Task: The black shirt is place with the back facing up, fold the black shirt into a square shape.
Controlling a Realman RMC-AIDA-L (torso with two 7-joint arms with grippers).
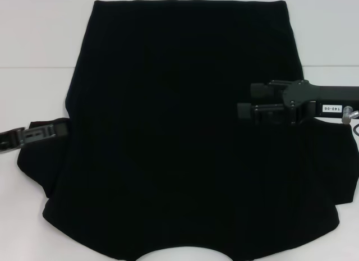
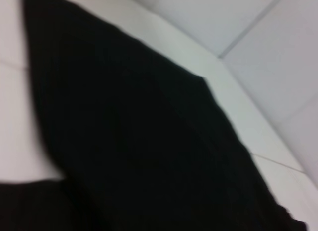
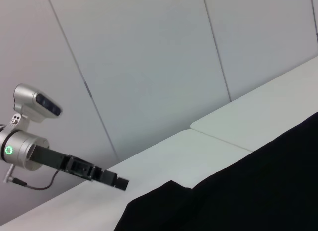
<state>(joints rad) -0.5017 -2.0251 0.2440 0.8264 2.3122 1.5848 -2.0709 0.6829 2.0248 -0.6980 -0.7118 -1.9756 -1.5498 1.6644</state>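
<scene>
Only the head view shows the whole shirt (image 1: 179, 143) spread across the white table (image 1: 33, 42), neckline nearest, with the left gripper (image 1: 56, 128) at its left edge, grip unclear, and the right gripper (image 1: 252, 101) over it, fingers apart and empty.

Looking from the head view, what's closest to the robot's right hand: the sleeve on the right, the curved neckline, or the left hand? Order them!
From the right hand:
1. Black fabric shirt's sleeve, right side, just beside it.
2. Curved neckline, near edge, middle.
3. Left hand, far across at the shirt's left edge.
</scene>
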